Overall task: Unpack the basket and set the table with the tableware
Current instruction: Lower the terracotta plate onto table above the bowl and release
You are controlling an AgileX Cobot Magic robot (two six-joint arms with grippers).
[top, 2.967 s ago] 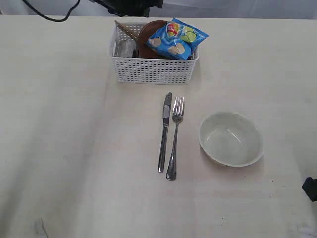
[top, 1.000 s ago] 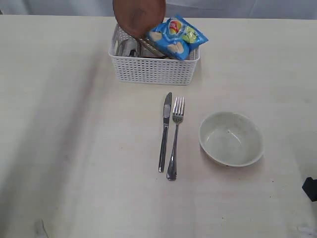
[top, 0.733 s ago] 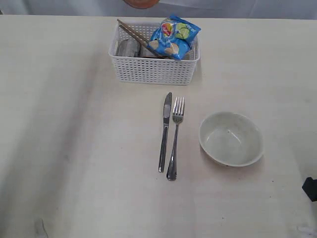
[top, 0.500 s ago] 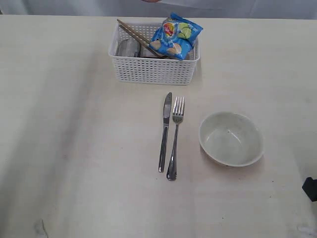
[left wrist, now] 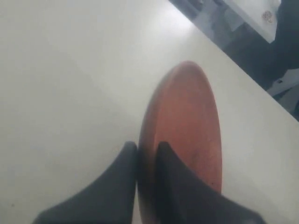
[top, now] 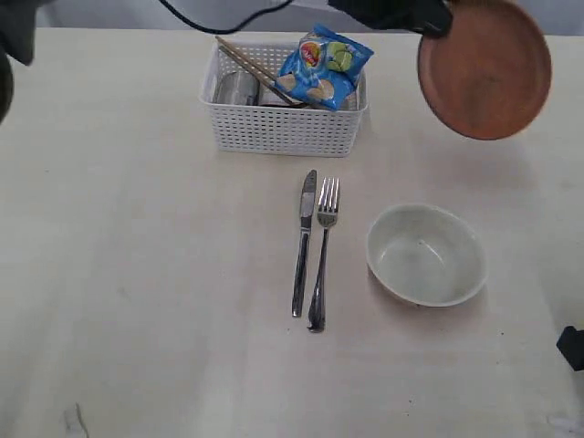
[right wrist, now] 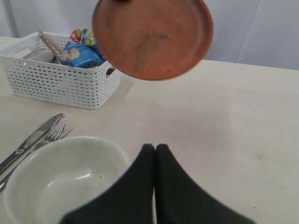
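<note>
A brown round plate (top: 484, 68) hangs tilted in the air to the right of the white basket (top: 285, 128), beyond the pale bowl (top: 425, 254). My left gripper (left wrist: 145, 148) is shut on the plate's rim (left wrist: 191, 116), reaching across from the left. A steel knife (top: 302, 242) and fork (top: 322, 251) lie side by side in front of the basket. Two chopsticks (top: 251, 64) and a steel cup (top: 235, 88) remain in the basket. My right gripper (right wrist: 155, 148) is shut and empty, held well above the table near the bowl (right wrist: 60, 177), facing the plate (right wrist: 152, 37).
A blue chip bag (top: 324, 66) leans in the basket's right half. The left arm's dark body (top: 388, 13) crosses above the basket's back edge. A dark part (top: 572, 348) shows at the right edge of the beige table (top: 137, 274).
The plate rose out of the basket, left the top of the view, and now hangs to the right of the basket in my left gripper. The chip bag shifted in the basket.
</note>
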